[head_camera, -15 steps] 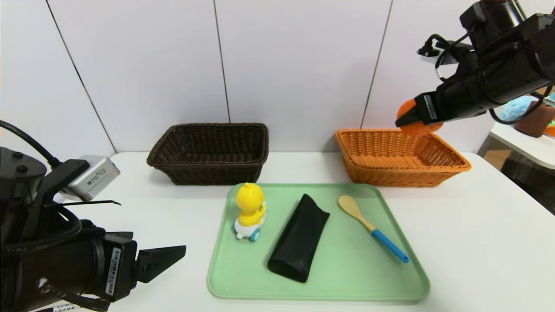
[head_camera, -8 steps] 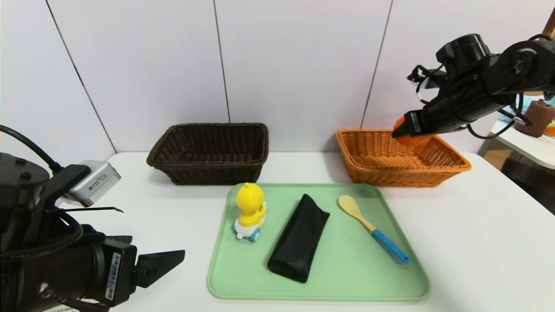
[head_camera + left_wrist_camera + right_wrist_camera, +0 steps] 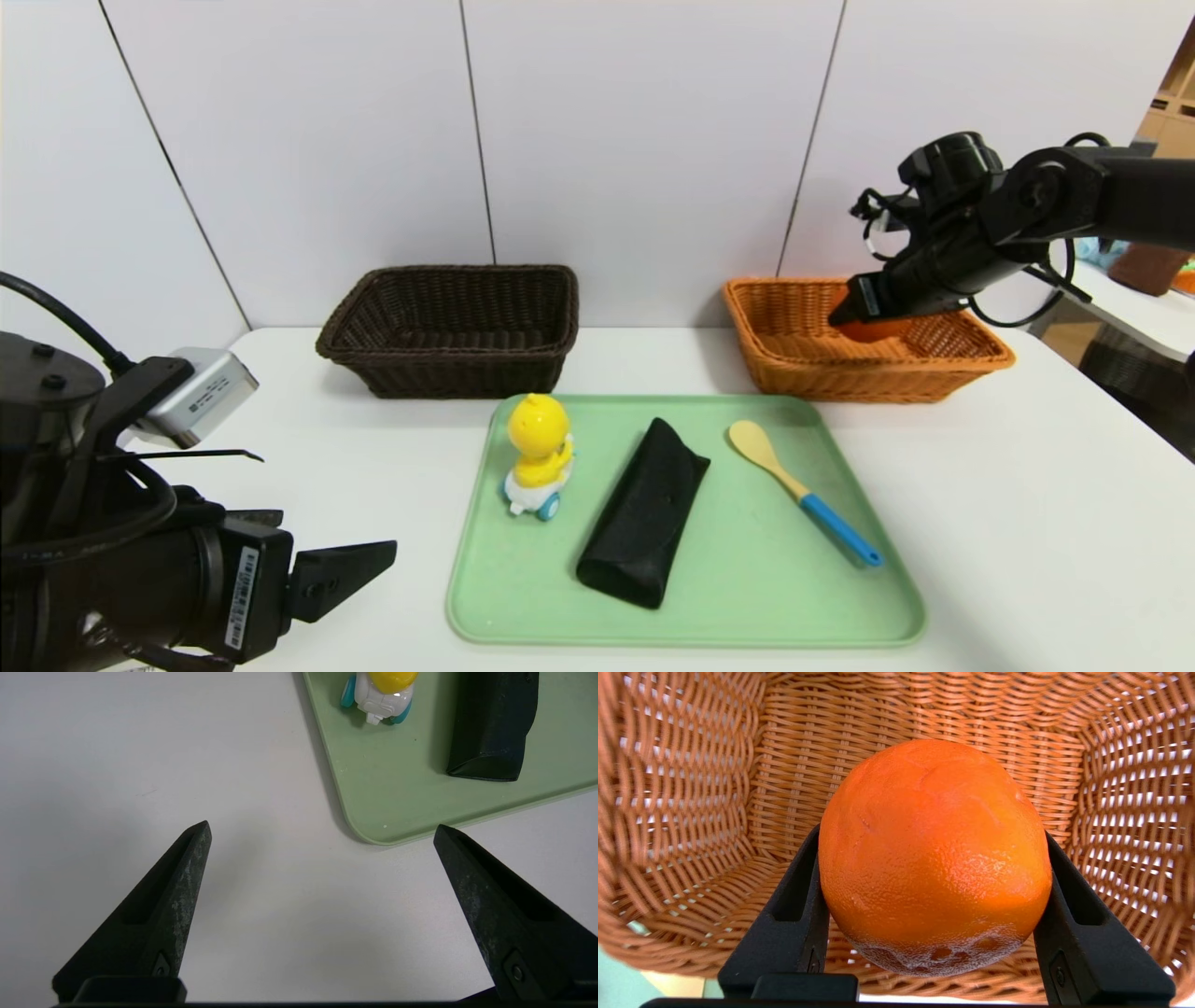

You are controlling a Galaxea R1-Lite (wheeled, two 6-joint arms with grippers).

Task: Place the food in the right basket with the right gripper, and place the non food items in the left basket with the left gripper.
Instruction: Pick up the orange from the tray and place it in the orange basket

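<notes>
Orange-tan wicker forms the right basket (image 3: 868, 359), inside which the right tool (image 3: 931, 858) sits, its two black fingers (image 3: 796, 905) clamped on opposite sides of the orange fruit (image 3: 934, 858). The fruit appears clear of the basket floor, though contact cannot be confirmed. The left tool (image 3: 322, 828) hangs over the white desk (image 3: 140, 765) beside the green tray (image 3: 397, 802), fingers spread wide and empty. Duck toy (image 3: 539, 455), black pouch (image 3: 644, 513) and spoon (image 3: 803, 490) lie on the tray; the dark left basket (image 3: 453, 331) stands behind.
</notes>
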